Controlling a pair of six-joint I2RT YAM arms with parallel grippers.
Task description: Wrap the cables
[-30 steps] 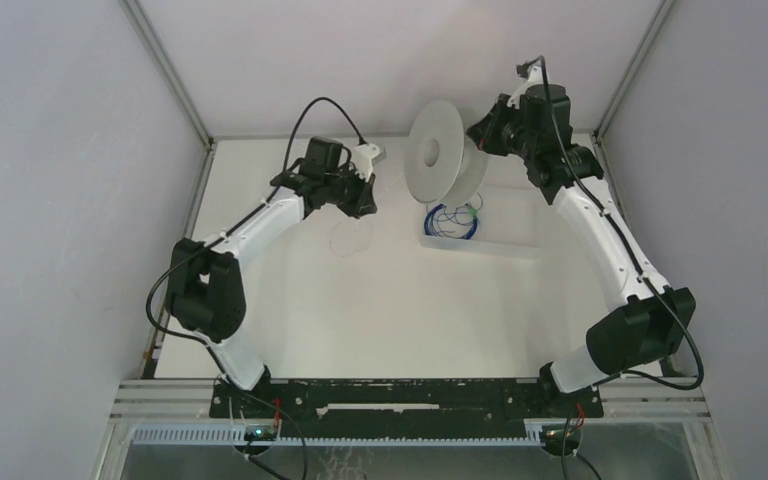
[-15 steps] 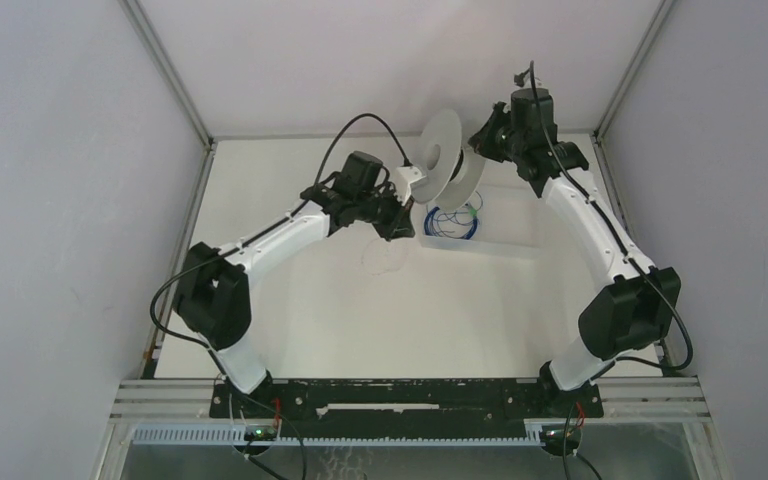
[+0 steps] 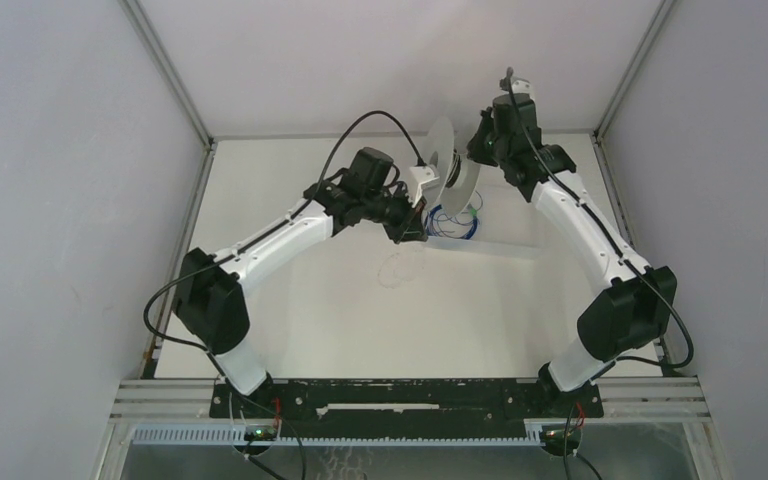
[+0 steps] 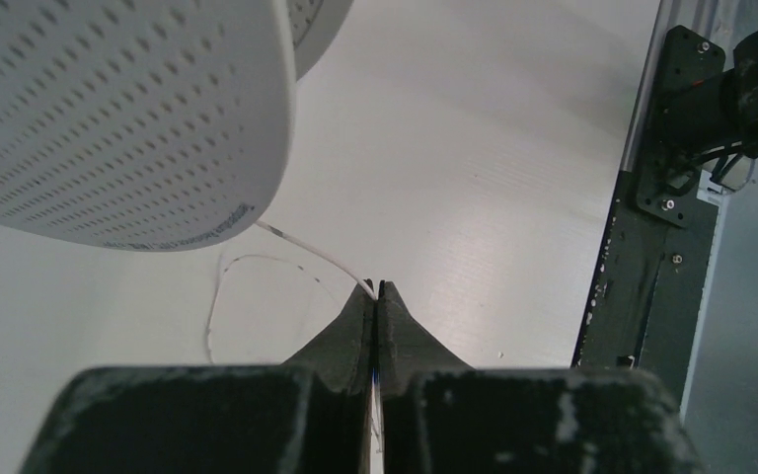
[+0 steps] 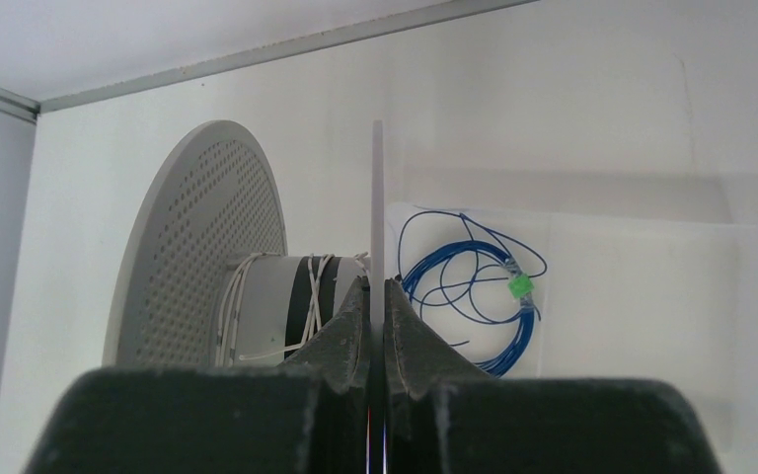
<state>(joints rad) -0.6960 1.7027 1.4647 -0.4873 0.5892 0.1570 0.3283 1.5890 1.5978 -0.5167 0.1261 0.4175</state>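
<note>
Cable (image 4: 311, 254) in left jaws, spool (image 5: 192, 237) in right

White table (image 3: 360, 330): looped cable (image 3: 398, 268), clear tray (image 3: 508, 246)

Top external: mounted high behind the arm bases (image 3: 245, 378), aimed down over the whole table (image 3: 360, 330). Left wrist: set behind the left gripper (image 4: 376, 288), aimed along it, close to the perforated spool (image 4: 109, 118). Right wrist: likewise set behind the right gripper (image 5: 377, 284). The perforated spool is shared by all views.
</note>
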